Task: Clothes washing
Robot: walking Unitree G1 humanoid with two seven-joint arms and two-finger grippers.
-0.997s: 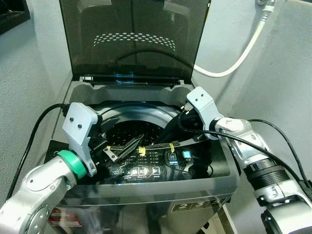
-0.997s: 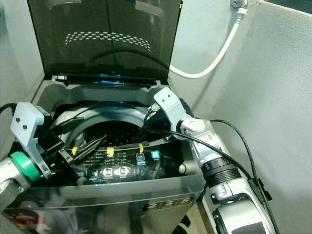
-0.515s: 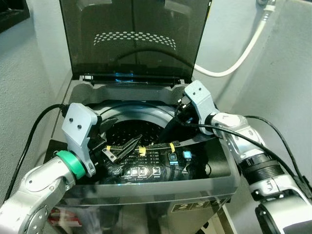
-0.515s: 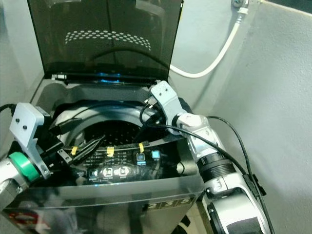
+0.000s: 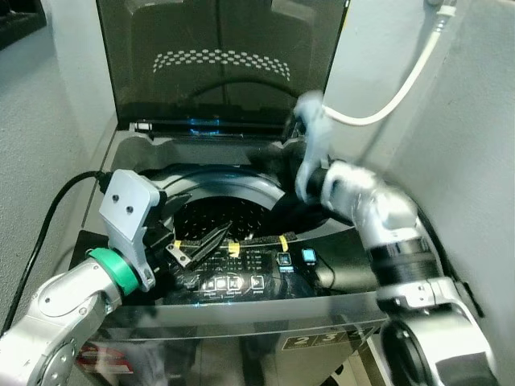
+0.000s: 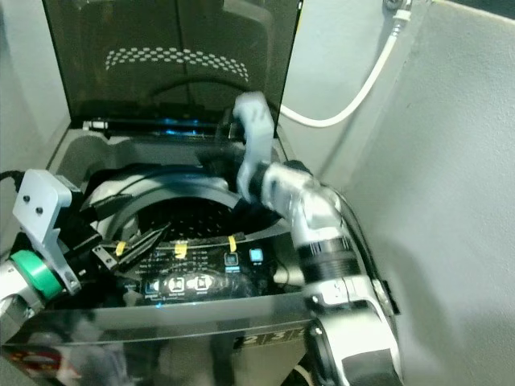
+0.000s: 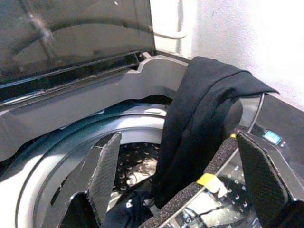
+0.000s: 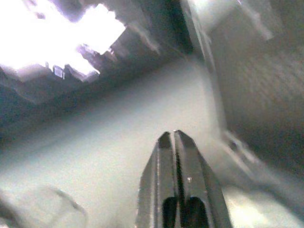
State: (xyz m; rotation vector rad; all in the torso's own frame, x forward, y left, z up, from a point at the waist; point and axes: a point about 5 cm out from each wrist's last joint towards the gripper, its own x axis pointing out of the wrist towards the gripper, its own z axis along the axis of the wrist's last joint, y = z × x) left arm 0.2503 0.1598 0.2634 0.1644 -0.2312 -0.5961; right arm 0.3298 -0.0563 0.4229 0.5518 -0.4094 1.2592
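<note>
Both head views look down from close above at the open washing machine (image 5: 241,322). The left wrist view sits low at its near left rim, facing the tub (image 7: 137,156) they share. The right wrist view is blurred.

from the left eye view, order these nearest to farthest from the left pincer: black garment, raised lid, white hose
1. Black garment, draped over the tub rim just right of the left pincer.
2. Raised lid, up behind the tub.
3. White hose, on the far right wall.
</note>
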